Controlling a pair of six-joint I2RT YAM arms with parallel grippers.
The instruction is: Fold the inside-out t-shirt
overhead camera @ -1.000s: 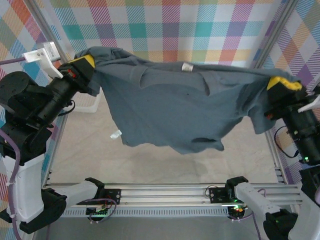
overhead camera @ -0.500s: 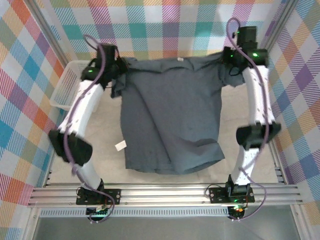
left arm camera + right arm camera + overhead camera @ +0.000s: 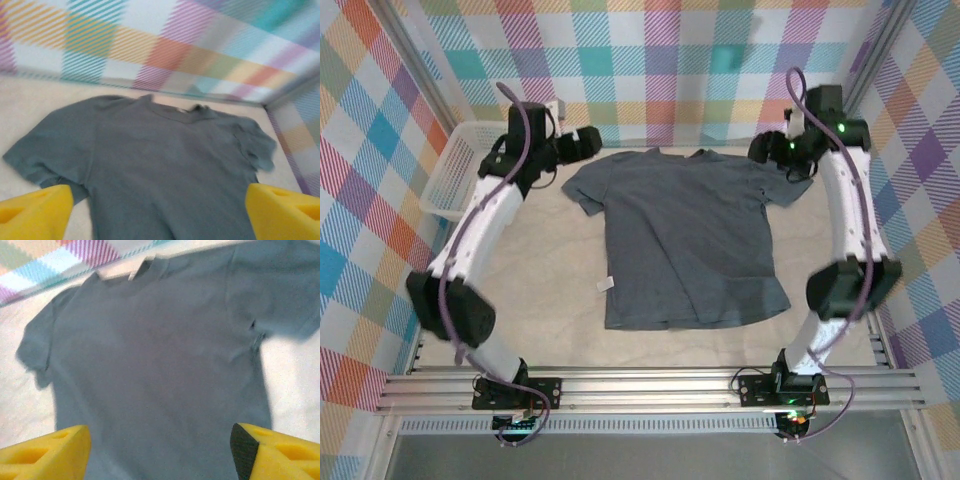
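A: Beginning at the left gripper (image 3: 583, 142): clenched or slack?
B: Slack. Two yellow fingers (image 3: 34, 212) set wide apart, nothing pinched between, grey cloth lying below the gap.
A: And the right gripper (image 3: 767, 150)?
B: Same. Two yellow fingertips (image 3: 46, 452), likewise wide apart and empty, hovering above the cloth.
A: Where placed, the pair?
B: At the far end of the table (image 3: 520, 300), one by each shoulder of the garment. Left one just beside the sleeve on the left (image 3: 582, 185), right one at the sleeve on the right (image 3: 788, 182).
A: Garments counted?
B: One only: the inside-out t-shirt (image 3: 685, 235), dark slate grey, spread flat mid-table. Collar (image 3: 675, 153) toward the far checked wall, hem toward the near metal rail (image 3: 650, 385). Two short sleeves, both laid outward.
A: Tags?
B: One small white tag (image 3: 607, 284), sticking out at the left side seam near the hem. Also something pale at the collar in the right wrist view, too blurred to name.
A: Anything further out?
B: One white mesh basket (image 3: 450, 175) in the far-left corner, well apart from the shirt. Two arms, bolted at the near rail, stretched toward the far end.
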